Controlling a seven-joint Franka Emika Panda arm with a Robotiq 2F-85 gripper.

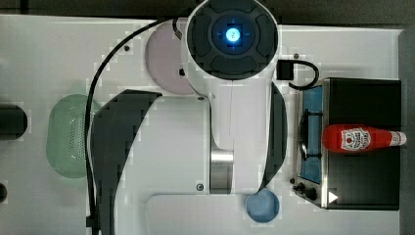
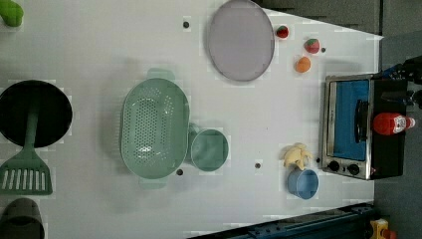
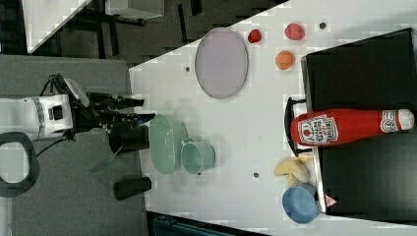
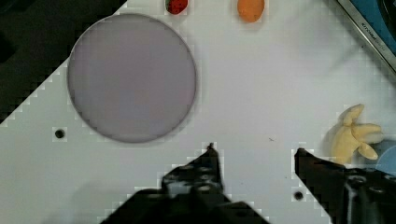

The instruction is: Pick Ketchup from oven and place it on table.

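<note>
Ketchup lies atop oven (door shut).

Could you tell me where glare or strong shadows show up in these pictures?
Top view: a bright blue light glows on the arm's round cap, and only faint, soft shadows lie on the table. Left view: soft shadow beside the green colander. Wrist view: even light, open gripper dark.

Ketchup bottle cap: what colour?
White, on the red Ketchup squeeze bottle; clearest in the right view.
</note>
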